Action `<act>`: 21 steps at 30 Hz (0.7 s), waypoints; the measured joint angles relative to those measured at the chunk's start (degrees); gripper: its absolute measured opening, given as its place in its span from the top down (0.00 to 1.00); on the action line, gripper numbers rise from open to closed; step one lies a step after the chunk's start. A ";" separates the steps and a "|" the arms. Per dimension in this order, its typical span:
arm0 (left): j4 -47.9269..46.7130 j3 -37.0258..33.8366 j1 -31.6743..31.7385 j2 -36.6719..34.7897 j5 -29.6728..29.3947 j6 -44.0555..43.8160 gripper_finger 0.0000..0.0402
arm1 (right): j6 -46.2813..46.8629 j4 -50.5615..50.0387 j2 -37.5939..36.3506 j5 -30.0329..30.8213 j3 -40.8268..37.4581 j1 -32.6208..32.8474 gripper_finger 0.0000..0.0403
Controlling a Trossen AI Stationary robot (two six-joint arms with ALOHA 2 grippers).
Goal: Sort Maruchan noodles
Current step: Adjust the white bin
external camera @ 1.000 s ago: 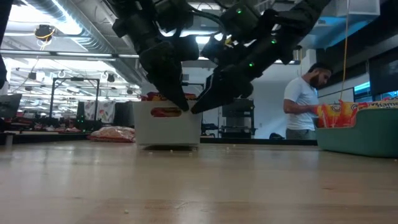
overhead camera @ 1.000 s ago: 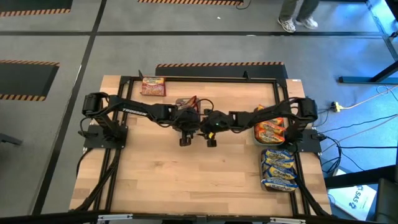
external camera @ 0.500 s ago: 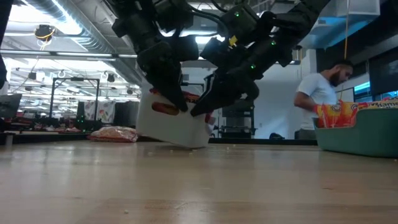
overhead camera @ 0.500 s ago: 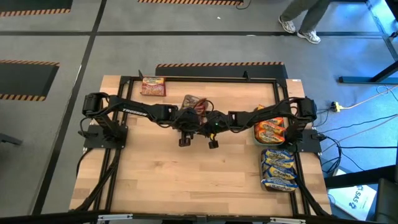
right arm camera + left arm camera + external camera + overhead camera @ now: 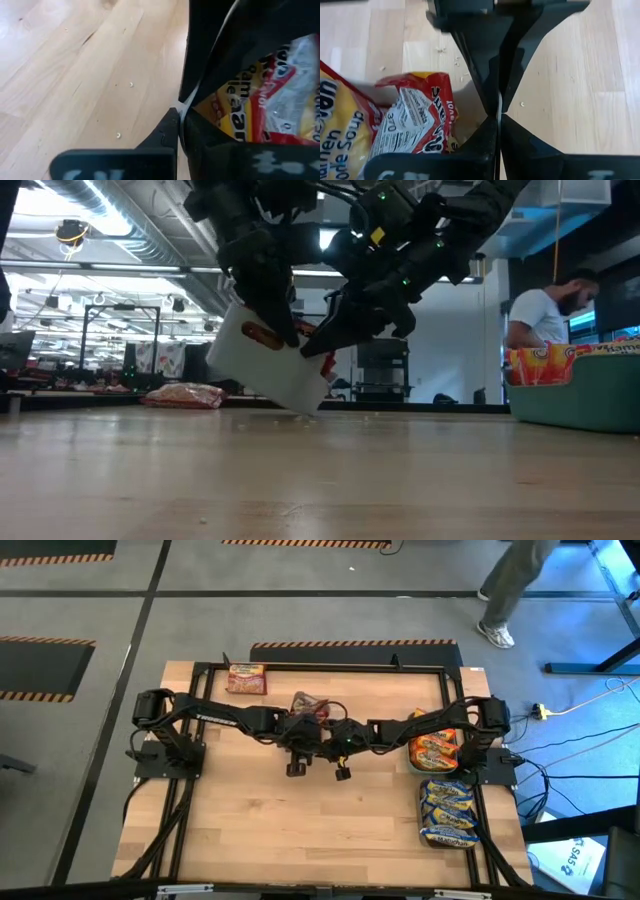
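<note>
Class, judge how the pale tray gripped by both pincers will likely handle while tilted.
The tray looks light and thin-walled: the left pincer and right pincer each lift it by a pinch of its wall. It may flex. Tilted like this, the crinkly packets inside could well slide out.

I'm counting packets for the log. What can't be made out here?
High view: how many packets the lifted tray holds; both arms cover it.
Low view: the tray's white wall hides its packets; the teal bin is cut off at the edge.
Wrist views: the picture edges cut off some packet print.
</note>
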 joint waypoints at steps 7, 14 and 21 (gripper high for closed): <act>1.50 -0.13 -0.29 -0.38 -0.21 -1.47 0.94 | -0.01 -1.33 0.17 1.23 -0.34 -0.12 1.00; -0.36 0.23 -0.26 -0.28 -1.40 -1.82 0.87 | 0.00 -1.20 0.16 1.70 -0.32 -0.11 1.00; -1.57 2.20 -0.20 -1.17 -6.72 -1.18 0.77 | -0.22 -2.44 -0.33 1.49 -0.23 -0.11 1.00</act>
